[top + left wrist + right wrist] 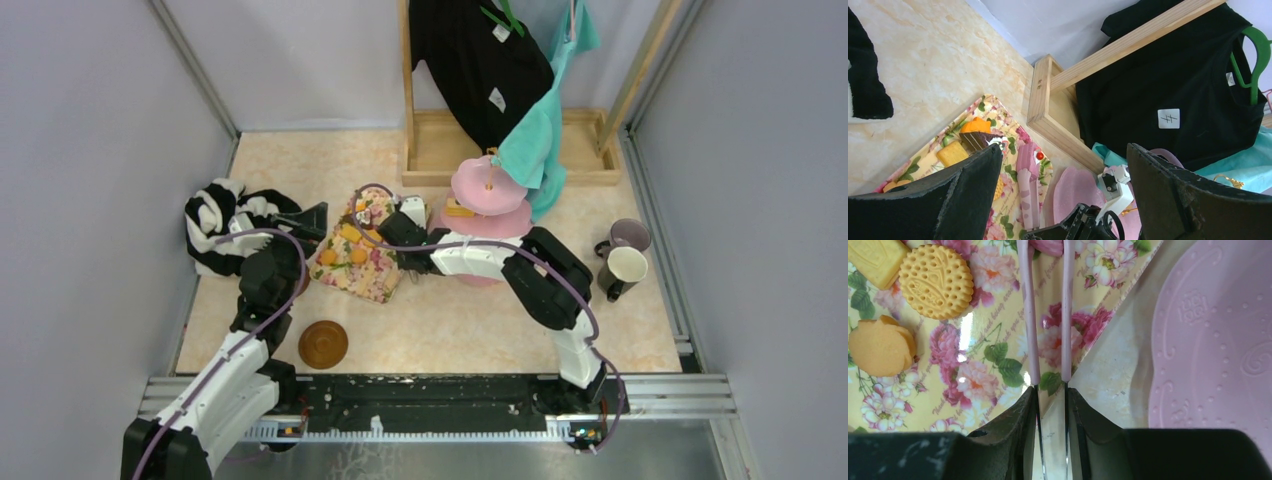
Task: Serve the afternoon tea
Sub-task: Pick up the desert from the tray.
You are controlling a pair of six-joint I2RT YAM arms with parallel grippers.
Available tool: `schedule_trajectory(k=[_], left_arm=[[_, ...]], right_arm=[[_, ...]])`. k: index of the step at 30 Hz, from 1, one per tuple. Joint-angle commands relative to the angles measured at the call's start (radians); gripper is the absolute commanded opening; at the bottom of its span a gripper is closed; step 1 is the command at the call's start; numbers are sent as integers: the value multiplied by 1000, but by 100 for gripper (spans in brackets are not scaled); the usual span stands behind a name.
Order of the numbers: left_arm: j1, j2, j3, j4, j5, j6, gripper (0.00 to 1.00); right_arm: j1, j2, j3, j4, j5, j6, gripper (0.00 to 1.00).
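The pink three-tier cake stand stands mid-table, with a yellow piece on its middle tier. Toy pastries lie on the floral tray: a round yellow biscuit, an orange one, and a brown cake slice. My right gripper is shut on pink tongs, whose two arms reach out over the tray. The stand's bottom plate lies just to its right. My left gripper hangs open and empty above the tray's left side. Right of the stand are the lilac mug and the cream mug. A brown saucer sits near the front.
A black-and-white striped garment is heaped at the left. A wooden rack at the back holds a black shirt and a teal garment that hangs down to the stand's top. Grey walls close in both sides.
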Motion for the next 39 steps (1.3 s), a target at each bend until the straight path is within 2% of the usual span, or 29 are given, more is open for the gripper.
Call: schedule_trajectory(k=[1, 4, 15, 22, 29, 39], left_arm=[[-3, -19, -2, 11, -6, 5, 99], [-3, -22, 0, 6, -10, 9, 99], [-3, -25, 16, -10, -27, 20, 99], [-3, -22, 35, -25, -20, 22, 99], [-2, -31, 67, -74, -2, 31, 99], [-2, -63, 96, -132, 21, 30, 99]], right_arm=[[8, -99, -25, 8, 35, -24, 4], [24, -121, -39, 4, 63, -41, 0], [71, -213, -88, -7, 97, -85, 0], [147, -341, -137, -77, 132, -89, 0], [276, -526, -214, -197, 164, -41, 0], [464, -767, -245, -539, 276, 198, 0]])
